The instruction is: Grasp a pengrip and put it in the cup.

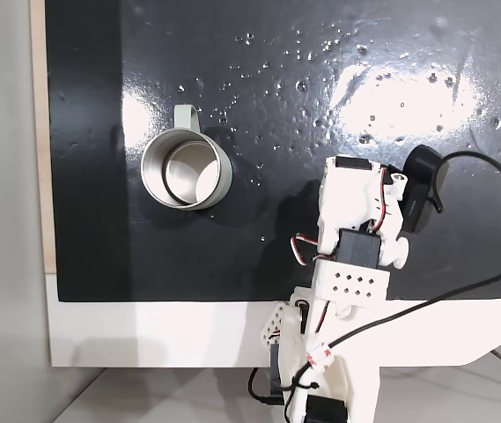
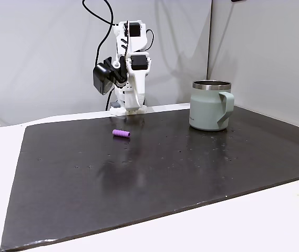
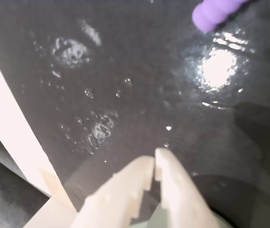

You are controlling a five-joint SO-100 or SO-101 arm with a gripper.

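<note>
The pengrip (image 2: 121,133), a tiny light-purple tube, lies on its side on the black mat (image 2: 154,168), a short way in front of the arm's base. In the wrist view the pengrip (image 3: 215,12) shows at the top right corner, far ahead of my gripper (image 3: 154,159). The gripper's white fingers meet at their tips with nothing between them, well above the mat. The silver-grey cup (image 1: 186,172) stands upright and empty on the mat; in a fixed view the cup (image 2: 210,105) is well to the right of the folded arm (image 2: 131,63).
A black round camera housing (image 1: 422,189) with a cable hangs at the arm's side. The mat's edge and the white table (image 1: 162,330) run close behind the gripper; the white edge (image 3: 11,142) shows at the left of the wrist view.
</note>
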